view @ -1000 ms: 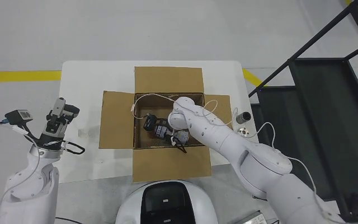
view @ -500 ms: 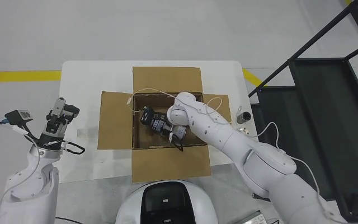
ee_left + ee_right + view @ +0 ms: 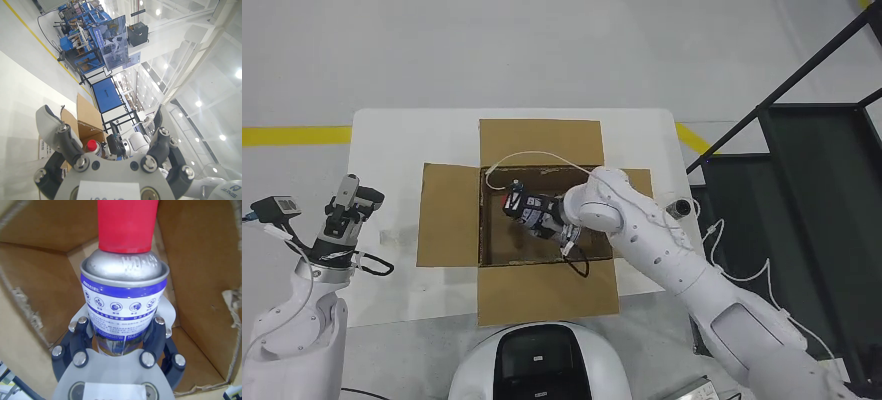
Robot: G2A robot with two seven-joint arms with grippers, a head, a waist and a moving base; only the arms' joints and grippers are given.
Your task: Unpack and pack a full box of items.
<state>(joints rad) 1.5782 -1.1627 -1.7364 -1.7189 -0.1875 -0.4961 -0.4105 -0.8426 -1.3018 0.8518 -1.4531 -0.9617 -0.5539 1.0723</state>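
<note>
Left gripper [image 3: 102, 115]: parked off the left edge of the white table [image 3: 402, 140], well apart from the cardboard box [image 3: 542, 140]. Spread wide, fingers [image 3: 47, 117] far from each other, clasping nothing and touching nothing.

Next, mid-table: the box, standing with all four flaps folded outward and flat, its inside exposed.

Over that opening, right gripper [image 3: 123, 313]: reaching in from the right side and clamped around a spray can [image 3: 122, 289]. Closed only as far as the can's body allows, one finger pressed against each side of the blue-and-white label, low on the cylinder, away from the silver shoulder. Red cap [image 3: 126, 226] pointing away from the wrist, toward the box's left wall. Brown walls and floor on every side of the can in the wrist view; being lifted off the bottom.

Farthest right, just beside the right flap: a small dark cylinder [image 3: 679, 207] on the table.
</note>
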